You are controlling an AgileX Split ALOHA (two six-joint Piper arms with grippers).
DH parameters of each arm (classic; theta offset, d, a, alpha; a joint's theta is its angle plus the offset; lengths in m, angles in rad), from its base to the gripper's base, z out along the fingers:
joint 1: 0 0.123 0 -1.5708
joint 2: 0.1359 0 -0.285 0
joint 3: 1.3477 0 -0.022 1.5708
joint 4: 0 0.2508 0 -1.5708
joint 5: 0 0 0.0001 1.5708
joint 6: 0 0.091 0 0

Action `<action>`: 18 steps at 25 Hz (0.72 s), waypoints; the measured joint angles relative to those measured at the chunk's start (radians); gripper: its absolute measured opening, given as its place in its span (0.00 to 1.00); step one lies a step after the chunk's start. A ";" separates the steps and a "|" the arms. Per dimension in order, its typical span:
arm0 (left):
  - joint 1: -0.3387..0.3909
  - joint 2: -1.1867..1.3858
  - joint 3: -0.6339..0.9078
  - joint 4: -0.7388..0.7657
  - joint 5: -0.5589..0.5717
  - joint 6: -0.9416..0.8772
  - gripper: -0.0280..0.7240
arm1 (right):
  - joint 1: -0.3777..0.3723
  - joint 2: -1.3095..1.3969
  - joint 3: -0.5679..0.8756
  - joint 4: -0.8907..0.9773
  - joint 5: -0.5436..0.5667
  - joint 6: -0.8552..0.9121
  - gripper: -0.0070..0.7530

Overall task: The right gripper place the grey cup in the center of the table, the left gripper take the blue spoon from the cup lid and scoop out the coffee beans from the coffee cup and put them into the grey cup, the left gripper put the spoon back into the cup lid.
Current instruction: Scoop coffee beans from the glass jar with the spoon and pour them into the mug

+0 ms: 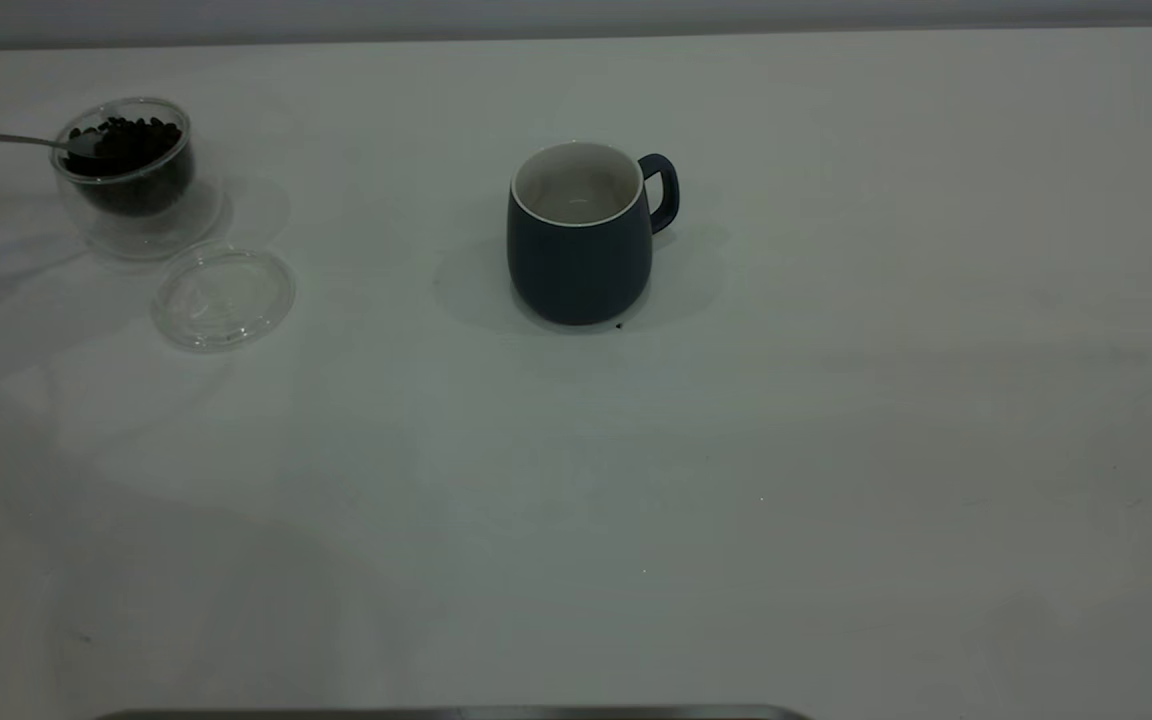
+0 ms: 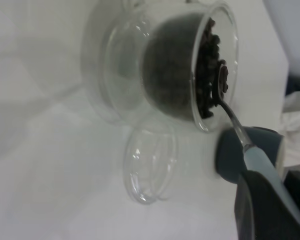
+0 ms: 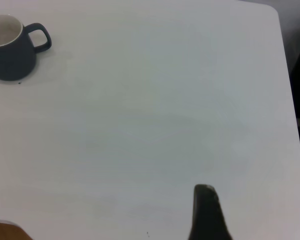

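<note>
White table (image 1: 836,450), left gripper (image 2: 270,200) jaws clamping blue spoon (image 2: 255,160), bowl in coffee beans (image 1: 126,140).

- A bare test set-up such as a lab or robot workspace, not a lived-in kitchen: one wide, plain white surface (image 1: 836,420) fills nearly every view.
- Only a few staged kitchen items sit on it: a grey cup (image 1: 579,240), a glass coffee cup (image 1: 126,170) of coffee beans (image 1: 131,135), and a clear cup lid (image 1: 224,297).
- Behind the far edge, just a plain pale wall (image 1: 576,15).
</note>
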 joint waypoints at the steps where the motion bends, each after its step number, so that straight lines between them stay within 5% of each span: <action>1: 0.008 0.000 0.000 0.000 0.016 0.006 0.21 | 0.000 0.000 0.000 0.000 0.000 0.000 0.62; 18: 0.044 0.002 -0.001 -0.044 0.036 0.076 0.21 | 0.000 0.000 0.000 0.000 0.000 0.000 0.62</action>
